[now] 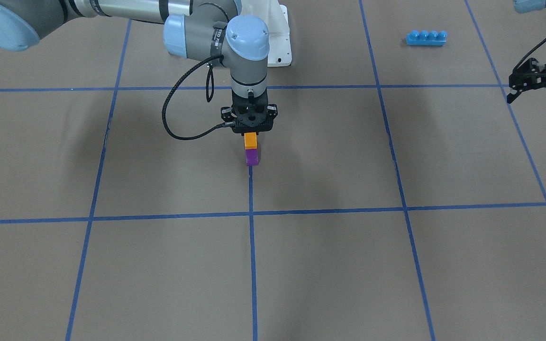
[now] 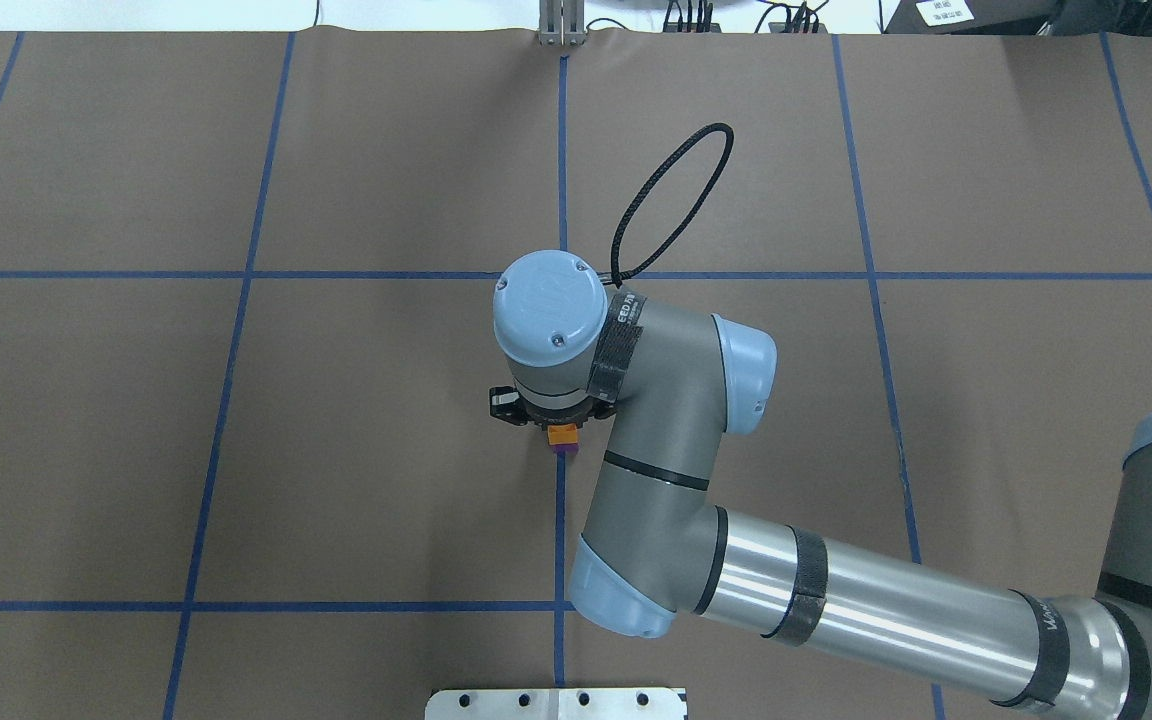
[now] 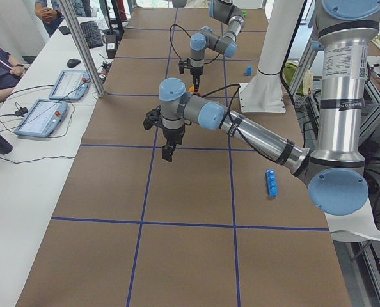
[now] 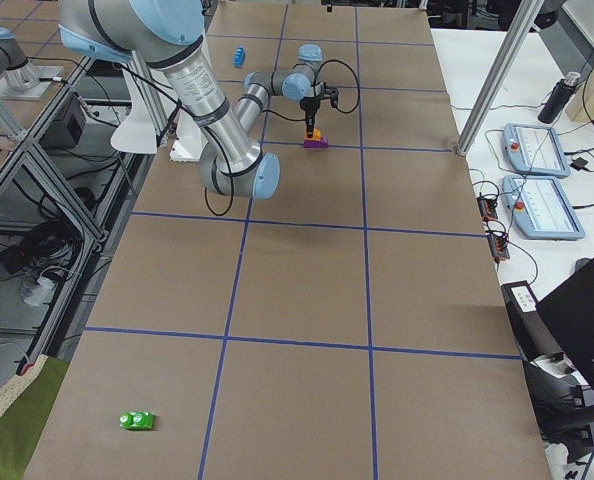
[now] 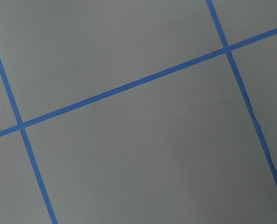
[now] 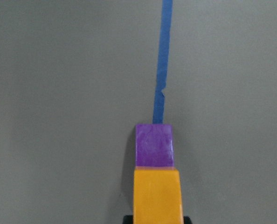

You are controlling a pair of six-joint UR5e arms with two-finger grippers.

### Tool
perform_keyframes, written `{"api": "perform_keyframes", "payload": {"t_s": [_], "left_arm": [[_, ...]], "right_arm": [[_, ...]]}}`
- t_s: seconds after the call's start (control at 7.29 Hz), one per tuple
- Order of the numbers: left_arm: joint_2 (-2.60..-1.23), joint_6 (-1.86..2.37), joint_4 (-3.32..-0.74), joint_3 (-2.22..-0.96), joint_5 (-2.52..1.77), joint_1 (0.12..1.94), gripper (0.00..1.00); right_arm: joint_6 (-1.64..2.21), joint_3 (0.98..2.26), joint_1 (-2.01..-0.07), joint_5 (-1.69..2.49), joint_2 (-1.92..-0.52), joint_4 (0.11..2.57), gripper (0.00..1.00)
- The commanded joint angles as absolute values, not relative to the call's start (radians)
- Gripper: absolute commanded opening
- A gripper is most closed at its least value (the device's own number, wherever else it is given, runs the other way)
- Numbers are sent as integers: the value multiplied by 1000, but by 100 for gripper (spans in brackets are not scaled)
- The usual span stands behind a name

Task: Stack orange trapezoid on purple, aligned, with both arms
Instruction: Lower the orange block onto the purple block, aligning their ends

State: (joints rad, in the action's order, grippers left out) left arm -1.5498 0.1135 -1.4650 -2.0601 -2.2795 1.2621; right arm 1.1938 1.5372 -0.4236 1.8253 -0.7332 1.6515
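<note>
Orange trapezoid (image 6: 157,196), gripped by right tool (image 1: 251,134), sits atop purple block (image 6: 154,145).

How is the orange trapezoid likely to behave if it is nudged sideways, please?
The orange trapezoid looks like rigid, glossy plastic: probably stiff, light and somewhat slippery. Perched on the equally narrow purple block, it may tip or slide off once the right gripper around it releases.

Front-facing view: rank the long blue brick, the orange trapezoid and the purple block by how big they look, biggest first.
1. long blue brick, clearly largest, though it lies farther from the camera.
2. orange trapezoid and purple block: they look about alike, so no ranking; the orange one's top is partly hidden.
</note>
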Motion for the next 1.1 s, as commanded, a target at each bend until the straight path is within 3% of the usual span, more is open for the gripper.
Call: {"api": "perform_keyframes", "payload": {"t_s": [0.0,0.14,0.27,0.41,0.55,0.96], "left_arm": [[-1551,114,-1465,-2060,-2279,1262,100],[-1551,114,-1465,-2060,-2279,1262,100],[-1549,114,-1465,-2060,-2279,1261,100],[-1551,114,-1465,-2060,-2279,1262,100],[-1551,114,-1465,-2060,-2279,1261,100],[-1554,114,-1465,-2057,-2279,1261,100]], "right_arm": [[1187,1537,-422,1825,-739,1649,4],[1187,1537,-422,1825,-739,1649,13],[1189,1537,-420,1825,-745,1628,28],[1190,1537,-419,1822,-750,1612,76],[1190,1539,-419,1813,-752,1612,98],[1189,1590,-425,1821,-752,1621,99]]}}
